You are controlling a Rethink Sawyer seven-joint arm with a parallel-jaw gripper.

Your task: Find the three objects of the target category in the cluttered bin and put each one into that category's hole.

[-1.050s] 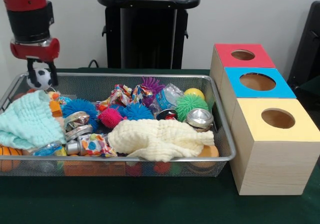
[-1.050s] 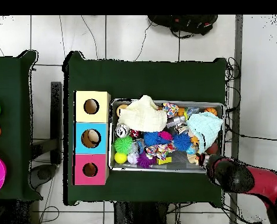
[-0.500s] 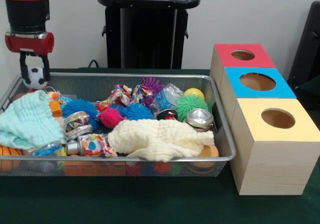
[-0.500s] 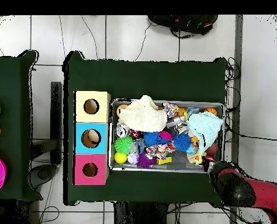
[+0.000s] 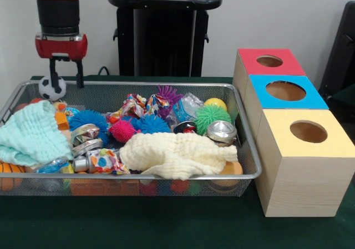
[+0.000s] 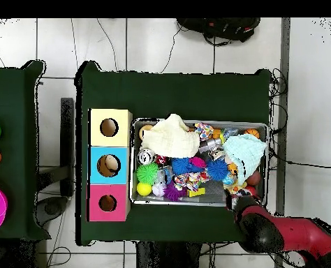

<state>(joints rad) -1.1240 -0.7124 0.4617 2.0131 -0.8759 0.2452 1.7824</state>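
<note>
While the gripper (image 5: 65,80) hangs at upper left with its fingers spread, the soccer ball (image 5: 52,88) sits just left of it, far from the 3 boxes' holes (image 5: 285,90) at right.

Three wooden boxes are counted: red (image 5: 268,62), blue (image 5: 284,92), yellow (image 5: 306,133), each with one hole. Two cloths are seen in one wire bin (image 5: 252,163): cream (image 5: 176,154), mint (image 5: 30,133). One soccer ball (image 5: 52,88) is noted.
</note>
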